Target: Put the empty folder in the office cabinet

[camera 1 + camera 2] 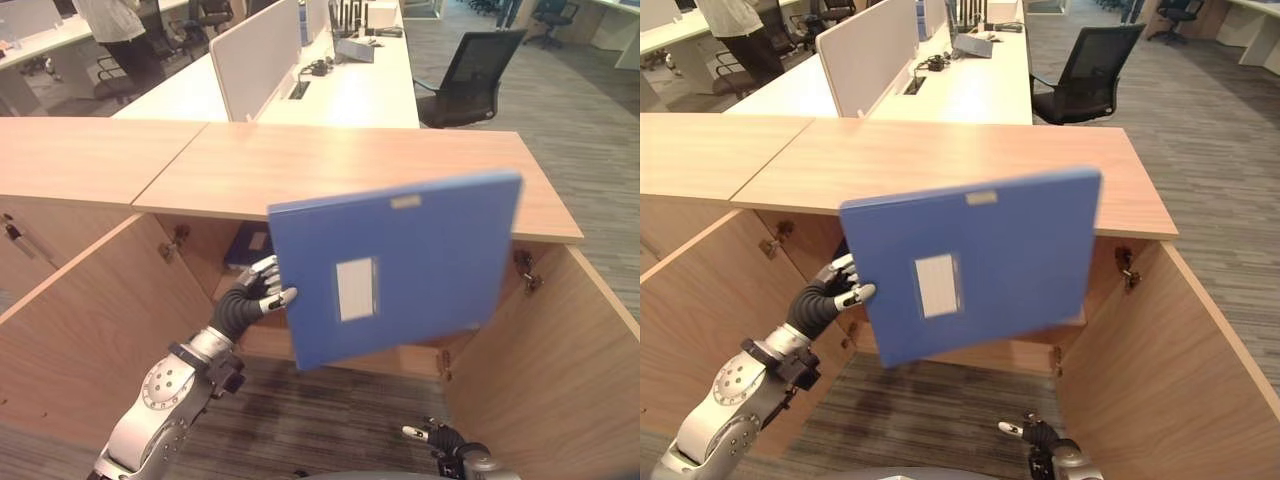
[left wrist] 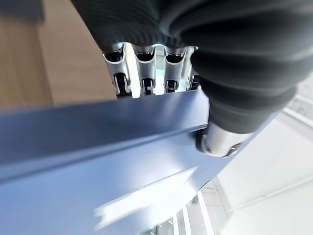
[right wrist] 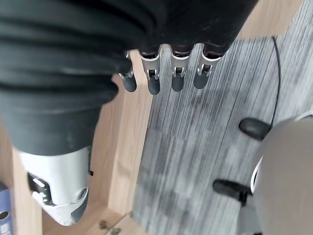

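L door (image 1: 90,330) of the cabinet (image 1: 350,165) stands wide open, hinge (image 1: 175,243) showing at its inner edge. Just right of it, L hand (image 1: 262,290) has its fingers (image 2: 146,83) and thumb clamped on the near-left edge of the blue folder (image 1: 400,265); wrist view shows fingers behind the cover, thumb on the front. Folder is held in the air, tilted, in front of the cabinet opening with its upper part above the front edge of the cabinet top, not yet inside. Another blue folder (image 1: 247,243) already lies flat in the back-left of the compartment. R hand (image 1: 432,435) hangs low near the floor by the R door (image 1: 560,370), fingers (image 3: 178,78) loosely straight & apart, holding nothing.

Step in hand, as I judge it: carry the folder into the opening. To do it well: level the folder or turn it edge-on so it clears the underside of the top & both doors, aim for free space right of the folder already stored, keep the pinch firm since it's held by one edge only & could swing or slip. Release only once it rests on the cabinet floor.

Labels: pale rectangular label (image 1: 356,289) on the cover & a small tab (image 1: 405,202) near the top edge. No writing readable on either.
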You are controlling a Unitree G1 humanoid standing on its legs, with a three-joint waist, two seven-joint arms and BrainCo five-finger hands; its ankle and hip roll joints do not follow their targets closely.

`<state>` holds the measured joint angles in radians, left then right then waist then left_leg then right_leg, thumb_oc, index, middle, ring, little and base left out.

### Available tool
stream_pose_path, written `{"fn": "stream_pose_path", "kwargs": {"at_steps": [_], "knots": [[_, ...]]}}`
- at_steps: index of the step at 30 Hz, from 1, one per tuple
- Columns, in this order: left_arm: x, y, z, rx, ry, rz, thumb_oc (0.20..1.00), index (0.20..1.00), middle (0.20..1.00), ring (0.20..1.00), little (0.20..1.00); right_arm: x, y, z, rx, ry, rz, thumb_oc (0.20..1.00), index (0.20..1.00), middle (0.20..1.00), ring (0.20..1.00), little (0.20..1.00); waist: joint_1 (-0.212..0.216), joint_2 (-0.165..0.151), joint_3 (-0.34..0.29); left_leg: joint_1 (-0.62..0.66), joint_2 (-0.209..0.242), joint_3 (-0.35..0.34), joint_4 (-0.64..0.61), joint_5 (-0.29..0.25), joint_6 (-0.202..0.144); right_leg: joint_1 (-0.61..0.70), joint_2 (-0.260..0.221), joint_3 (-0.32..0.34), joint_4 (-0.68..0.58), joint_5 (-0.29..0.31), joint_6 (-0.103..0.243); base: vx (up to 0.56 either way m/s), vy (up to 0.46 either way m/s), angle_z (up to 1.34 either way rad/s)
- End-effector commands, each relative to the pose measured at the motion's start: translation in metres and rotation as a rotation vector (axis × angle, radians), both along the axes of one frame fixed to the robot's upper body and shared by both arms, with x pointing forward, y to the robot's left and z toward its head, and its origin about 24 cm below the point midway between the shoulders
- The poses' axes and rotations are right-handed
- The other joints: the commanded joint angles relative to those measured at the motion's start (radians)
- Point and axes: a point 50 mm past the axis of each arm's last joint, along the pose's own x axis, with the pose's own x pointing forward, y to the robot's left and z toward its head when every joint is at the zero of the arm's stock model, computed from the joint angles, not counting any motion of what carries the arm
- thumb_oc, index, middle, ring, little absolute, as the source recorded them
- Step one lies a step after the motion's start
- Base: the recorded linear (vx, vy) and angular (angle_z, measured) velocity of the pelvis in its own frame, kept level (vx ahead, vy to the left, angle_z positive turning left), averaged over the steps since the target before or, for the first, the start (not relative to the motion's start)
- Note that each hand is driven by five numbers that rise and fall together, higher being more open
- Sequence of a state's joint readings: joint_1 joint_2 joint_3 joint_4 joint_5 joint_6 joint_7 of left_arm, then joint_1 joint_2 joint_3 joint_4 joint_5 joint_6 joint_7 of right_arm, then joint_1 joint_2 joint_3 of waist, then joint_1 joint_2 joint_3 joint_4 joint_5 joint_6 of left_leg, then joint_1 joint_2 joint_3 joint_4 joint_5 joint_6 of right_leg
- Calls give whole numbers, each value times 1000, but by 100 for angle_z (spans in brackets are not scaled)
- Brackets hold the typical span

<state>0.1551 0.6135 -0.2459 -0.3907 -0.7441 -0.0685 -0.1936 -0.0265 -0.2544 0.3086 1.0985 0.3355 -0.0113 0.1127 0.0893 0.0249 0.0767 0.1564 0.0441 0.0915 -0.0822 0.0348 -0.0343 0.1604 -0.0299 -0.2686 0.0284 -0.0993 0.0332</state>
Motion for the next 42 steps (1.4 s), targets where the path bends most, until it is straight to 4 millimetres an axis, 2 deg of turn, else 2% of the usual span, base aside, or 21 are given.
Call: {"fn": "stream_pose_path", "kwargs": {"at_steps": [1, 7, 9, 11, 12, 14, 15, 16, 19, 20, 21, 22, 25, 27, 28, 29, 34, 38, 42], "knots": [[4, 2, 29, -112, -121, -3, 200, 200, 200, 200, 200, 21, 9, 6, 46, -70, -3, 1000, 1000, 1000, 1000, 1000, -8, -65, -30, 35, -81, -16, -5, -104, 41, 12, 6, 30, -116, 114, 77, 0, 0, 0], [2, 6, 17, -76, -77, 46, 200, 200, 200, 200, 200, 16, 7, 4, 34, -56, -20, 1000, 1000, 1000, 1000, 1000, -3, -66, -30, 36, -80, -19, -5, -105, 40, 15, 6, 26, -116, 111, 76, 0, -1, 1], [0, 10, 9, -48, -49, 76, 200, 200, 200, 200, 200, 15, 4, 4, 20, -62, -26, 1000, 1000, 1000, 1000, 1000, -2, -67, -30, 36, -81, -20, -5, -104, 41, 16, 7, 26, -116, 110, 76, 0, 0, 0], [-5, 20, -6, 55, 0, 135, 200, 200, 200, 200, 200, 18, -4, 7, -43, -78, -18, 1000, 1000, 1000, 1000, 1000, 0, -65, -29, 34, -80, -22, -5, -105, 42, 14, 7, 24, -116, 109, 75, 0, 0, 0], [-5, 20, -6, 55, 0, 135, 200, 200, 200, 200, 200, 18, -4, 7, -43, -78, -18, 1000, 1000, 1000, 1000, 1000, 0, -65, -29, 34, -80, -22, -5, -105, 42, 14, 7, 24, -116, 109, 75, 0, 0, 0], [-14, 37, -26, 178, 78, 204, 200, 200, 200, 200, 200, 21, -7, 10, -79, -97, 7, 1000, 1000, 1000, 1000, 1000, 2, -63, -26, 33, -79, -23, -5, -104, 44, 12, 7, 24, -116, 108, 74, 0, 0, 0], [-14, 37, -27, 179, 78, 205, 200, 200, 200, 200, 200, 21, -7, 10, -79, -96, 7, 1000, 1000, 1000, 1000, 1000, 1, -63, -27, 32, -79, -23, -5, -104, 44, 12, 7, 24, -116, 108, 74, -10, -5, -3], [-20, 52, -38, 293, 114, 261, 200, 200, 200, 200, 200, 23, -12, 13, -103, -109, 10, 1000, 1000, 1000, 1000, 1000, 5, -61, -25, 30, -79, -25, -5, -103, 44, 11, 7, 22, -116, 106, 74, -7, -7, -4], [-28, 69, -52, 408, 167, 333, 200, 200, 200, 200, 200, 29, -18, 19, -156, -139, 39, 1000, 1000, 1000, 1000, 1000, 9, -61, -24, 26, -79, -30, -5, -102, 45, 8, 7, 20, -116, 105, 73, 0, 0, 0], [-28, 69, -52, 409, 167, 333, 200, 200, 200, 200, 200, 29, -18, 19, -157, -138, 40, 1000, 1000, 1000, 1000, 1000, 8, -61, -25, 26, -79, -31, -5, -102, 45, 8, 7, 20, -116, 104, 73, -7, -3, 3], [-33, 82, -60, 499, 195, 384, 200, 200, 200, 200, 200, 35, -25, 25, -201, -168, 56, 1000, 1000, 1000, 1000, 1000, 11, -61, -23, 24, -79, -33, -5, -102, 46, 7, 6, 18, -116, 103, 73, -4, -1, 9], [-33, 82, -60, 500, 195, 385, 200, 200, 200, 200, 200, 35, -25, 25, -201, -167, 56, 1000, 1000, 1000, 1000, 1000, 11, -60, -24, 24, -79, -33, -5, -102, 46, 7, 6, 18, -116, 103, 73, -5, -1, 9], [-42, 102, -70, 637, 235, 467, 200, 200, 200, 200, 200, 49, -39, 40, -291, -234, 94, 1000, 1000, 1000, 1000, 1000, 12, -57, -22, 20, -79, -35, -5, -102, 48, 4, 5, 15, -116, 101, 73, -2, 4, 4], [-42, 102, -70, 637, 236, 467, 200, 200, 200, 200, 200, 48, -39, 40, -291, -234, 94, 1000, 1000, 1000, 1000, 1000, 11, -57, -22, 20, -79, -35, -5, -102, 48, 5, 5, 14, -116, 101, 73, 0, 0, 0], [-46, 118, -78, 755, 260, 536, 200, 200, 200, 200, 200, 58, -53, 56, -371, -298, 121, 1000, 1000, 1000, 1000, 1000, 11, -57, -20, 19, -80, -38, -5, -102, 49, 4, 4, 10, -116, 100, 73, 0, 0, 0], [-47, 125, -80, 809, 261, 577, 200, 200, 200, 200, 200, 61, -62, 63, -420, -317, 124, 1000, 1000, 1000, 1000, 1000, 12, -57, -20, 14, -81, -42, -5, -101, 50, 1, 3, 7, -116, 100, 73, 0, 0, 0], [-48, 136, -74, 904, 220, 672, 200, 200, 200, 200, 200, 68, -77, 78, -544, -363, 168, 1000, 1000, 1000, 1000, 1000, 15, -57, -19, 8, -83, -47, -5, -102, 50, -5, 0, 1, -116, 98, 73, -1, 6, 3], [-39, 132, -64, 923, 138, 681, 200, 200, 200, 200, 200, 77, -76, 87, -555, -420, 177, 1000, 1000, 1000, 1000, 1000, 16, -59, -14, 7, -83, -50, -5, -101, 49, -4, -1, 0, -116, 99, 73, 0, 0, 0], [-25, 115, -42, 930, -23, 625, 200, 200, 200, 200, 200, 98, -60, 108, -576, -556, 311, 1000, 1000, 1000, 1000, 1000, 18, -60, -9, 8, -83, -47, -5, -101, 48, -4, -1, 0, -116, 99, 73, 0, 0, 0]]}}
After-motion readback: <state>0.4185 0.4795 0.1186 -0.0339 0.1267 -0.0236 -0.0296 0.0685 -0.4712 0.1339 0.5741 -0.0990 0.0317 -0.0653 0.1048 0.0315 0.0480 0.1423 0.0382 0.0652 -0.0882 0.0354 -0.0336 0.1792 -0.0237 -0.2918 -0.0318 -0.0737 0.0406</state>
